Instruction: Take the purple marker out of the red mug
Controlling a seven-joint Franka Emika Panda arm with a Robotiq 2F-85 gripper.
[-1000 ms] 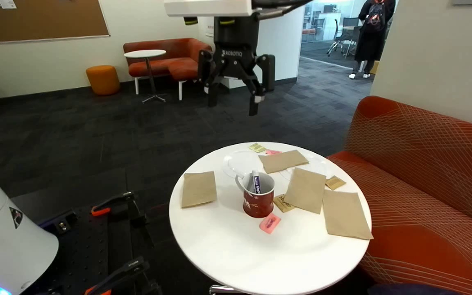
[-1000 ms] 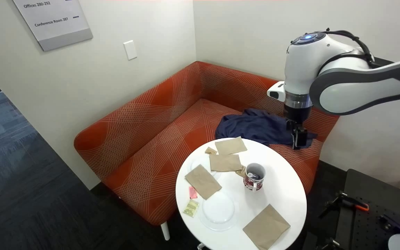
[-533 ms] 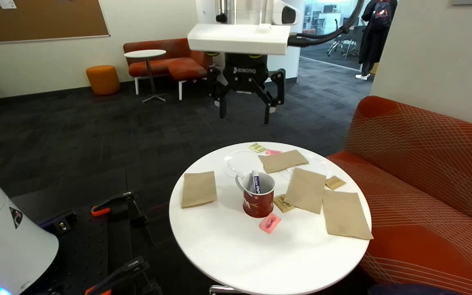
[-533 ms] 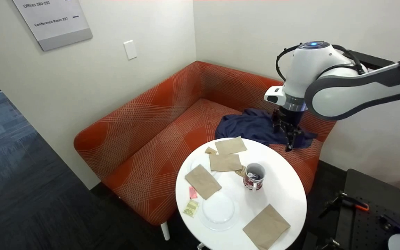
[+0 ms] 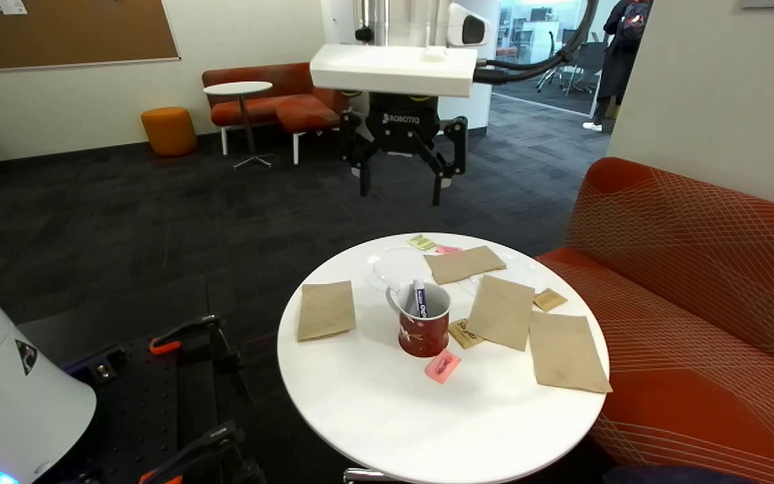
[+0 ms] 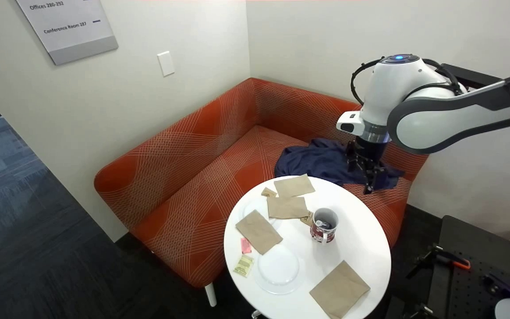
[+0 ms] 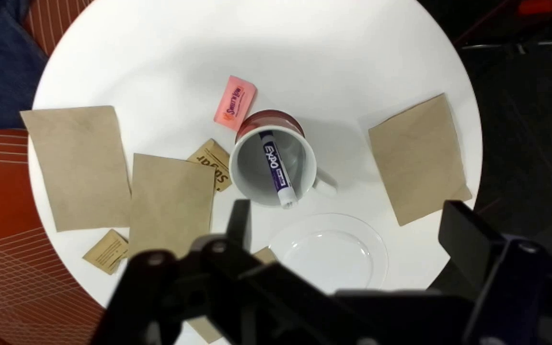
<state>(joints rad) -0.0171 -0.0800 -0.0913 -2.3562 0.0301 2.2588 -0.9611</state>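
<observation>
The red mug [image 5: 423, 337] stands upright on the white round table [image 5: 360, 403]; it also shows in an exterior view [image 6: 316, 234] and in the wrist view [image 7: 272, 118]. The purple marker [image 5: 420, 300] leans inside the mug, its white end sticking up past the rim. It also shows in an exterior view [image 6: 324, 224] and in the wrist view [image 7: 276, 165], where its white end points toward the gripper. My gripper [image 5: 400, 196] is open and empty, well above the table; in the wrist view the fingers [image 7: 345, 213] are wide apart, and the mug lies ahead of the left finger.
Brown napkins [image 7: 417, 160] lie around the mug. A clear plate [image 7: 328, 251] lies beside it. A pink packet [image 7: 235, 103] and a sugar packet [image 7: 212, 163] lie close to the mug. A red sofa [image 6: 202, 199] with a dark blue cloth [image 6: 312, 161] borders the table.
Since one second ago, my gripper has turned and moved a little to the right and down in an exterior view. It has barely moved in the last half second. Mug and marker are unmoved.
</observation>
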